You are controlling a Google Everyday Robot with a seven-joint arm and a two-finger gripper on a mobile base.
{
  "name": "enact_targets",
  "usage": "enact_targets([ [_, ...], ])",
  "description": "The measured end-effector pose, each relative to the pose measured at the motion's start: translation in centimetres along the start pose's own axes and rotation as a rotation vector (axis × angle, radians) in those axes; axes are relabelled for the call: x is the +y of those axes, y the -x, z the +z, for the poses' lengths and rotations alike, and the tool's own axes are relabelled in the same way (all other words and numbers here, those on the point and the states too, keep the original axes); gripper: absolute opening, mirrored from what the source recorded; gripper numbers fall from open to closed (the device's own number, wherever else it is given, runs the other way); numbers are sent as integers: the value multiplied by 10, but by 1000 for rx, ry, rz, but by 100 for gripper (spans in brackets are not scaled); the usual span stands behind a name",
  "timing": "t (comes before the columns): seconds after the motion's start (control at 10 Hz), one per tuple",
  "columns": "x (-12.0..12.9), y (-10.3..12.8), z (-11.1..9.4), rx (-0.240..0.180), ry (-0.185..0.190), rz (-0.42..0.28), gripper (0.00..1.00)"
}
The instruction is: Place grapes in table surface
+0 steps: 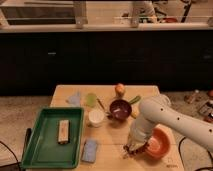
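Observation:
My white arm reaches in from the right and bends down over the table surface, a light tan wooden top. The gripper hangs at the table's front, just left of an orange bowl. A small dark clump, the grapes, shows right at the gripper's tip, low against the wood. Whether the grapes rest on the table or are still held I cannot tell, because the wrist hides most of them.
A green tray with a brown bar lies at the left. A blue sponge lies beside it. Behind the gripper stand a white cup, a purple bowl, a green cup and an apple. A pale blue cloth lies at the back left.

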Motion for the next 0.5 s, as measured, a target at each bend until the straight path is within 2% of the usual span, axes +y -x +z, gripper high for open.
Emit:
enact_targets([
  [0.1, 0, 0, 1, -3, 1, 5, 18],
  [0.3, -3, 3, 1, -7, 5, 6, 7],
  [0.5, -4, 5, 1, -10, 8, 13, 11],
])
